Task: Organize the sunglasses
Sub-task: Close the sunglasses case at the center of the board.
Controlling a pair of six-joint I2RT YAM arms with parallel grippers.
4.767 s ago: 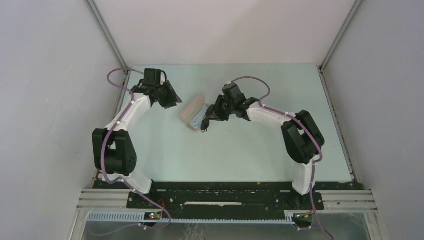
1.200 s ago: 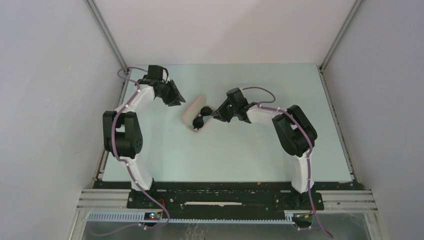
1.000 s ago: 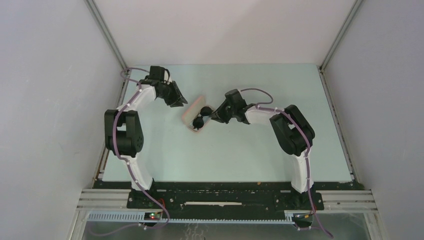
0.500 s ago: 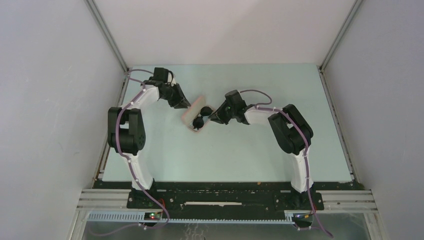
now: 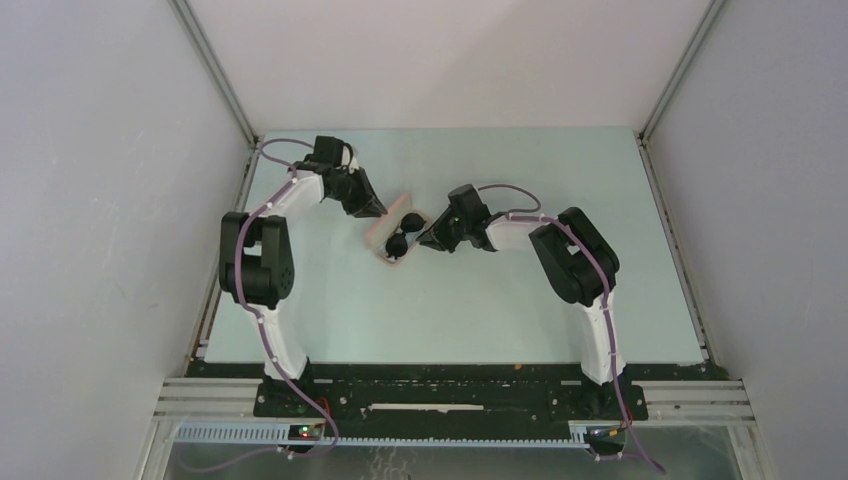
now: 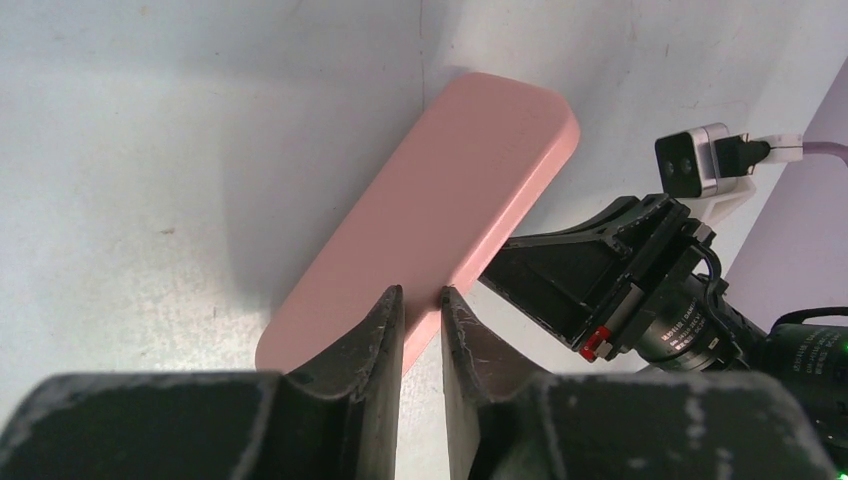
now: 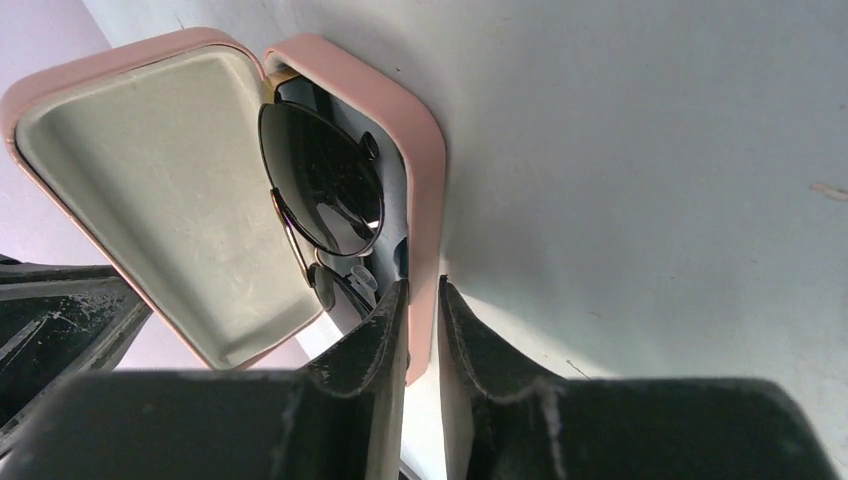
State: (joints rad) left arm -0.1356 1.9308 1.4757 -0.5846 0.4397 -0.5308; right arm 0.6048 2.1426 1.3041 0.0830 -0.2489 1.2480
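Tabletop [image 5: 470, 310] pale mint, walls [image 5: 450, 60] wht

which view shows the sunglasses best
Right wrist view: the sunglasses sit large and sharp in the open pink case, one round dark lens clear. Top external shows only small dark blobs at the case. Left wrist shows the case's pink outside, no sunglasses.

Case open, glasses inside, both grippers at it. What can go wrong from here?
1. The sunglasses look tilted in the pink case, with one lens standing up; closing may clamp them.
2. The right gripper straddles the case's front wall, so the lid could come down on it.
3. The left gripper meets the lid's back with narrow jaws; it may slip and shove the case.
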